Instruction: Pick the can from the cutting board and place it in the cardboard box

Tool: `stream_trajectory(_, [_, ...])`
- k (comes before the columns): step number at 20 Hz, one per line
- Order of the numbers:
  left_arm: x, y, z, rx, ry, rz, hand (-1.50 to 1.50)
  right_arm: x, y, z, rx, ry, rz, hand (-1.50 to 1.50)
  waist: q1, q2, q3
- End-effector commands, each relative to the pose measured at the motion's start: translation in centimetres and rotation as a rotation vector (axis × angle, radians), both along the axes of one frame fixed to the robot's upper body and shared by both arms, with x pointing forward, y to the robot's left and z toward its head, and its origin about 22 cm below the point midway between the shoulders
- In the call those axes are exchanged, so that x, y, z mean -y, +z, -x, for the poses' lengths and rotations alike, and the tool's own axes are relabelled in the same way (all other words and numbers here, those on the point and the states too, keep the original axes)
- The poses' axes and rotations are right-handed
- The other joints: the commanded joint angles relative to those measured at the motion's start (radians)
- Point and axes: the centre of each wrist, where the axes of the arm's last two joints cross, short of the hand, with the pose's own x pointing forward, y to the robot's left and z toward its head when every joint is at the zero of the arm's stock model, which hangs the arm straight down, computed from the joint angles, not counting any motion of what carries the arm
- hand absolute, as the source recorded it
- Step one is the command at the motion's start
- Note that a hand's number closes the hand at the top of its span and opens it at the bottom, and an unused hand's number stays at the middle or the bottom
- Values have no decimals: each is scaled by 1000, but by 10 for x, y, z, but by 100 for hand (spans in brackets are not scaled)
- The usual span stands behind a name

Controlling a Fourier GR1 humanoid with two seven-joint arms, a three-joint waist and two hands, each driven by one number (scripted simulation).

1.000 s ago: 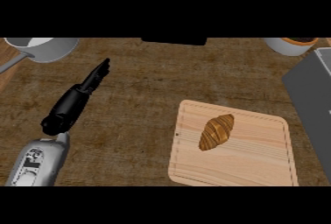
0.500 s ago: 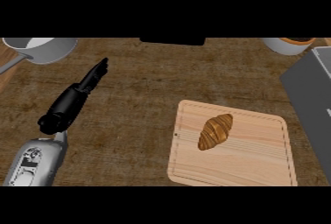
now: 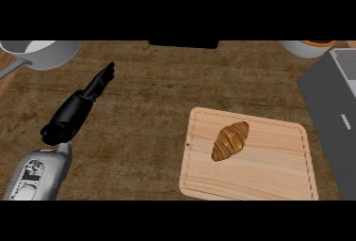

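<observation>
We see the dark brown wooden counter [image 3: 153, 94] from above. Along its right edge stands a large grey open-topped box. We take it as the cardboard box of the task.

Near the front right corner of the counter lies the light wooden cutting board [image 3: 264, 174]. On its upper left part rests one small brown striped oblong thing [image 3: 230, 140], lying tilted. To us it looks more like a pastry than like a can, but it is the only thing on the board, so we take it as the thing of the task.

Near the left edge of the counter the grey left forearm [image 3: 35, 174] comes in, with the black left hand [image 3: 73, 115] pointing to the far edge. Its fingers [image 3: 101, 82] are straight and together, holding nothing. The right hand does not show.

We judge that the picking step is in hand, because the brown thing sits on the board and no hand holds it. The next move calls for a hand to come over the board and close round this thing. The fingers are well apart from it, far to its left.

At the far left corner stands a round grey metal pot [image 3: 42, 52].
</observation>
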Motion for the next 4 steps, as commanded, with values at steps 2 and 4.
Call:
stream_trajectory(2, [7,-4,3,-7,-22,9,0,21,11,-1,-142,80,-347,-150,13,2,0])
stream_trajectory(4, [9,-5,1,-4,-15,-1,0,26,15,-4,-133,27,-413,-150,17,9,2])
